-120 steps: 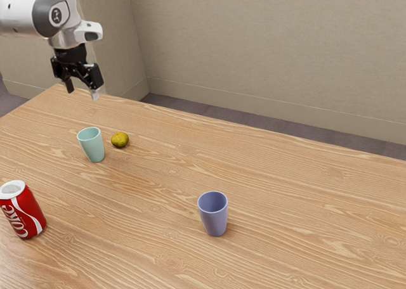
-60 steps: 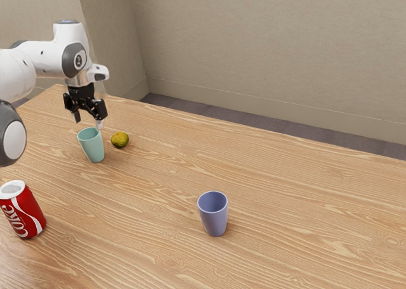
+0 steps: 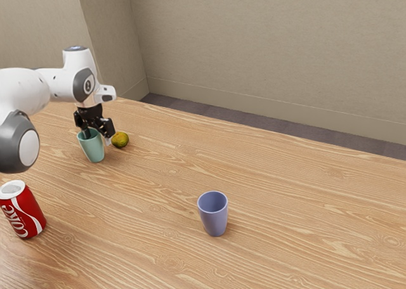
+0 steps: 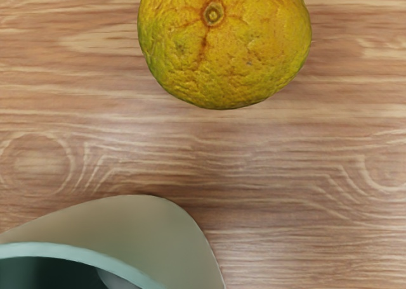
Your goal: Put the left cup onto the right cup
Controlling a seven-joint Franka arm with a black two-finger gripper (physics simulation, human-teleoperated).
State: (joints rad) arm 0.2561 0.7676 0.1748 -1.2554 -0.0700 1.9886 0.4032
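Claw [image 3: 97, 135] at teal cup [image 3: 92, 148] — wooden table [image 3: 285, 187], beige walls [image 3: 254, 35].

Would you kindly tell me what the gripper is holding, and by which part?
Nothing: the gripper is open, poised at the green cup's rim.

A wide bare stretch of the wooden table [image 3: 298, 175] separates the teal cup [image 3: 92, 148] from the purple cup [image 3: 212, 213], leaving open passage between them. An orange [image 3: 120, 139] lies just beside the teal cup, crowding that side, where the gripper [image 3: 96, 132] hangs. A cola can [image 3: 19, 208] stands apart, near the table's front edge.
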